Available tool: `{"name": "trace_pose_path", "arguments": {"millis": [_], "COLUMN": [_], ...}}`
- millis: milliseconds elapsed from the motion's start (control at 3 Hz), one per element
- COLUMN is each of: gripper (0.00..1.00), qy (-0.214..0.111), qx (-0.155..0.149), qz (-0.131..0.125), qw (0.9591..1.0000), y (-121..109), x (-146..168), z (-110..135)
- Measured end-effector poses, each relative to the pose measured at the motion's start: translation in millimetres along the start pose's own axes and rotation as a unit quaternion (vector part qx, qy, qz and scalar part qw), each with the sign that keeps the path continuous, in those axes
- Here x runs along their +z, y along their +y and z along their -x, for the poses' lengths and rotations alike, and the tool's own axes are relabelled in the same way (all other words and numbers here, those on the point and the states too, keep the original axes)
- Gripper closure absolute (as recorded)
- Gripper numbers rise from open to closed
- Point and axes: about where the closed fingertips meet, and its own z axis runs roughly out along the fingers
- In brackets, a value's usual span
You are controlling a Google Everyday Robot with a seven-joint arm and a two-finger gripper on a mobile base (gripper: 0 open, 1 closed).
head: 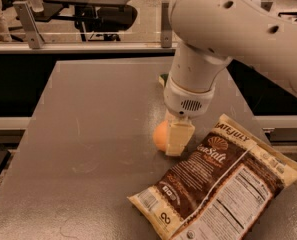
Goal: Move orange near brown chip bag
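The orange (161,135) is a small round fruit, partly hidden behind my gripper's cream fingers. My gripper (176,140) points down at the table's centre right and is opening around the orange, low over the table. The brown chip bag (223,184) lies flat just right of and in front of the gripper, with "Sea Salt" lettering, a shell logo and a white nutrition label. The orange is a short gap from the bag's upper left edge.
The grey table (88,134) has its far edge along a metal rail (88,46). A green-and-yellow sponge (163,78) peeks out behind my arm. Chairs and desks stand beyond the rail. The bag's right corner reaches the table's right edge.
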Motion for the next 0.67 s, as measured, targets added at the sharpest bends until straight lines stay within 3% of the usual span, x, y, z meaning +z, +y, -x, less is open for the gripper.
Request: {"name": "trace_pose_path", "arguments": {"millis": [667], "gripper": [0.36], "qy": [-0.008], "qx": [0.010], "qz": [0.015], "qw": [0.9998], "y": [12.8], "x": [2.0], "z": [-7.3]}}
